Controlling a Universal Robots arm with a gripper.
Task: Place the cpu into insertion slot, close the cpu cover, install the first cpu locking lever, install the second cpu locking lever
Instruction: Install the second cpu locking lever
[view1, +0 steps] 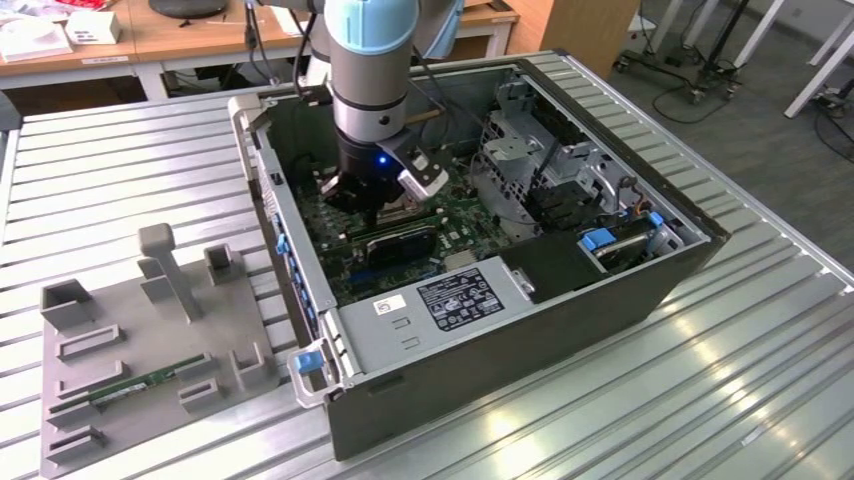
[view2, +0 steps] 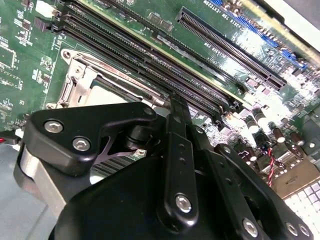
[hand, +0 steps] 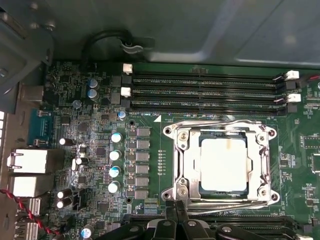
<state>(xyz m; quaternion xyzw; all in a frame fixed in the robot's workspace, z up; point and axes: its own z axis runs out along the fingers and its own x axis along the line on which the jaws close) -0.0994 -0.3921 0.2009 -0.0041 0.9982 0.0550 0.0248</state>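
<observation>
metal slats make up the table (view1: 747, 350) in the exterior view, and an open computer case (view1: 534, 330) lies on it across the middle of the frame, its green motherboard (view1: 461, 215) facing up. the arm (view1: 367, 80) reaches down from the top centre of that frame into the case, and the gripper (view1: 358, 200) hangs low over the board, just above the socket area. in the first wrist view the cpu (hand: 224, 164) sits flat in its slot at the centre right of the frame, its silvery top showing through the square opening of the cpu cover (hand: 182, 160), which lies down flat around it. thin wire levers (hand: 220, 125) run along the two long sides of the socket frame, lying low against it. black memory slots (hand: 205, 90) run just beside the socket. the gripper (hand: 175, 222) shows at the lower edge of this view with its fingertips drawn together, nothing between them, and close to the socket's near edge. in the second wrist view the gripper (view2: 177, 107) ends just beside the socket frame, its fingers (view2: 178, 145) pressed together. on the lower left of the exterior view a grey fixture tray (view1: 147, 350) rests on the table, with a memory stick (view1: 140, 385) lying in it.
</observation>
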